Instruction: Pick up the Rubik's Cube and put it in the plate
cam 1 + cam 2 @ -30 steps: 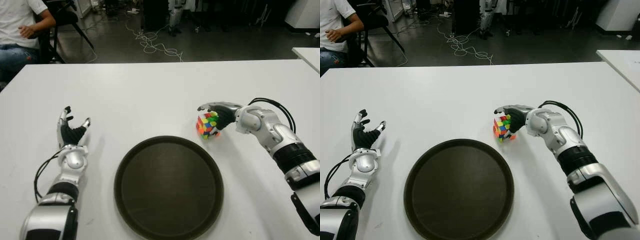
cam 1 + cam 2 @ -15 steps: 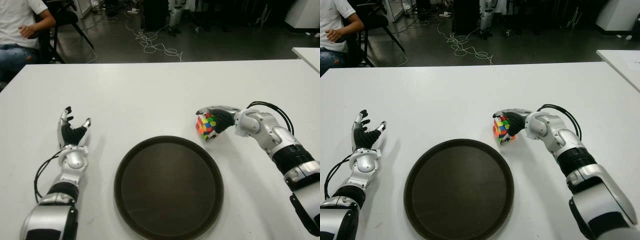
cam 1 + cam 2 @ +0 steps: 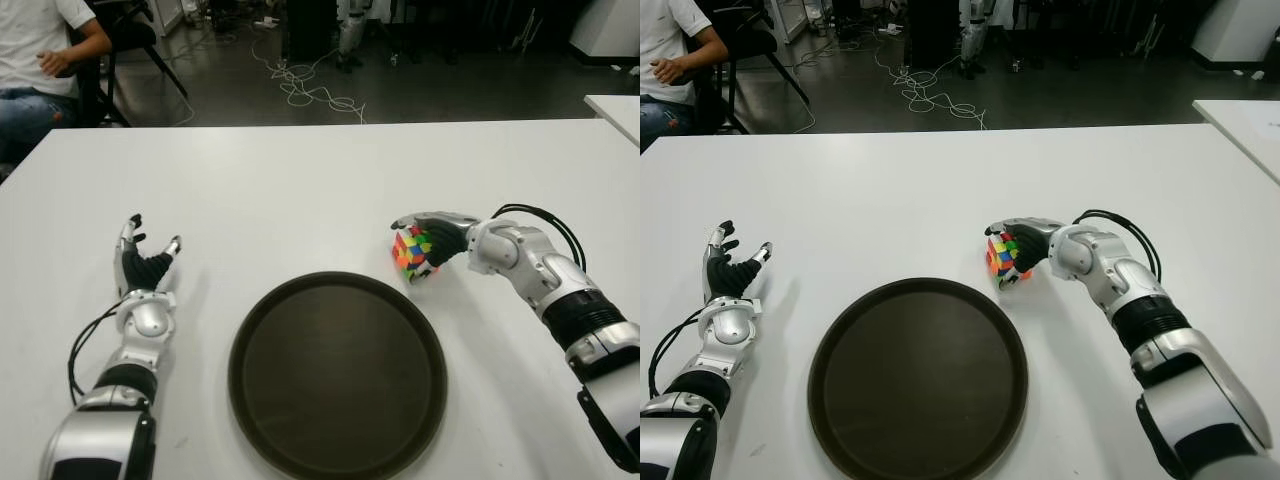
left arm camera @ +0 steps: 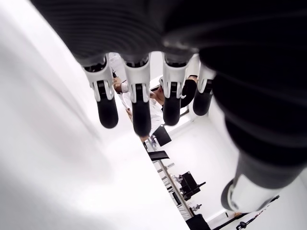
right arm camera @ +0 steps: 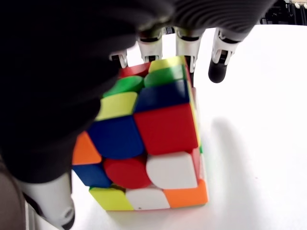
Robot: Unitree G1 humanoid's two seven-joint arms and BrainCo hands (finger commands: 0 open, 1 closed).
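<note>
The Rubik's Cube sits tilted on the white table, just beyond the right rim of the round dark plate. My right hand wraps it from the right. In the right wrist view the cube lies against the palm, with fingers curled over its far side and the thumb under it. My left hand shows at the table's left, left of the plate, fingers spread and holding nothing.
A person sits on a chair beyond the table's far left corner. Cables lie on the dark floor behind the table. The corner of a second white table shows at the right.
My right hand has closed in around the cube, and the cube has turned slightly but stayed in about the same place. The left hand has not moved.
</note>
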